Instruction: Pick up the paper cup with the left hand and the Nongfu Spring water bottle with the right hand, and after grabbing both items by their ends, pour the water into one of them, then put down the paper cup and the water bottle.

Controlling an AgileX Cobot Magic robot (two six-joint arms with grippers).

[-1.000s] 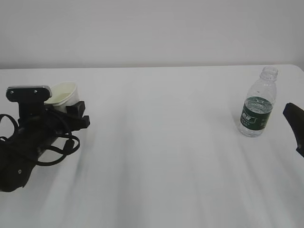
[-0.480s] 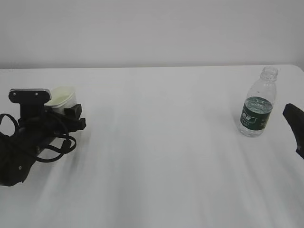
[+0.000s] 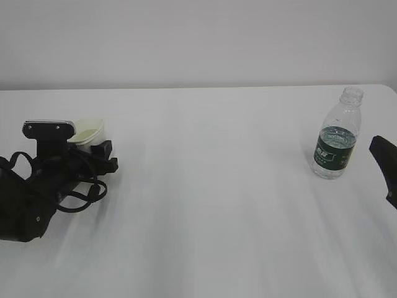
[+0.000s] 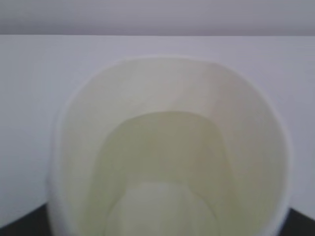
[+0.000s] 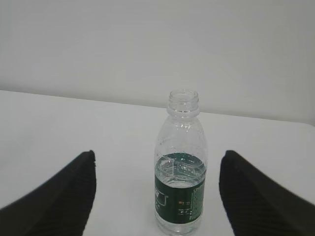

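- The black left arm with looped cables (image 3: 93, 155) now sits slightly further right and lower on the table.
- The small white paper cup (image 3: 87, 131) in its grip now shows less of its cream inside.

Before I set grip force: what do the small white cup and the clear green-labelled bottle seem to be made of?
The small white tapered cup looks like matte paper with a cream lining, judging by its rolled rim. The clear ribbed bottle looks like thin glossy plastic: see-through, with a threaded neck.

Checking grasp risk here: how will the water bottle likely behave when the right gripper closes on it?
The water bottle looks thin-walled and ribbed, so it may flex. It is uncapped and about half full, so a squeeze or tilt could spill. Tall and narrow, it might tip if nudged.
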